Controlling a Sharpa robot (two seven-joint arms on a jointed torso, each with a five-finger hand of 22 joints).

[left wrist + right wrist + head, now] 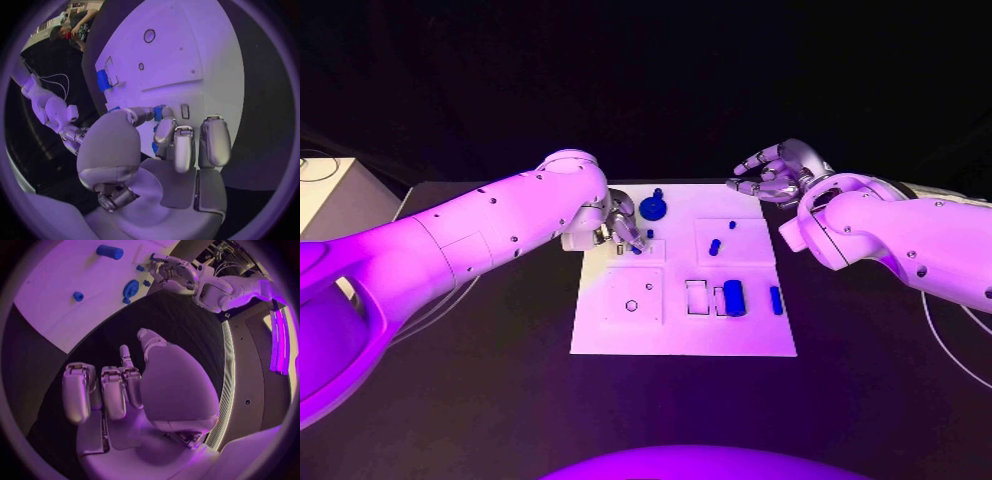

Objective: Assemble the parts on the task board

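Reaching over the white board's (678, 340) far-left corner, the left hand (620, 228) pinches a small blue peg (159, 113) between thumb and finger, likely to seat it in a slot. Right hand (776, 172) hovers past the far-right corner over the bench (473, 400), fingers curled, holding nothing. Other blue parts (733, 297) lie mid-board.

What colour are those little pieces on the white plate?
Blue; the parts on the task board show best in the head view.
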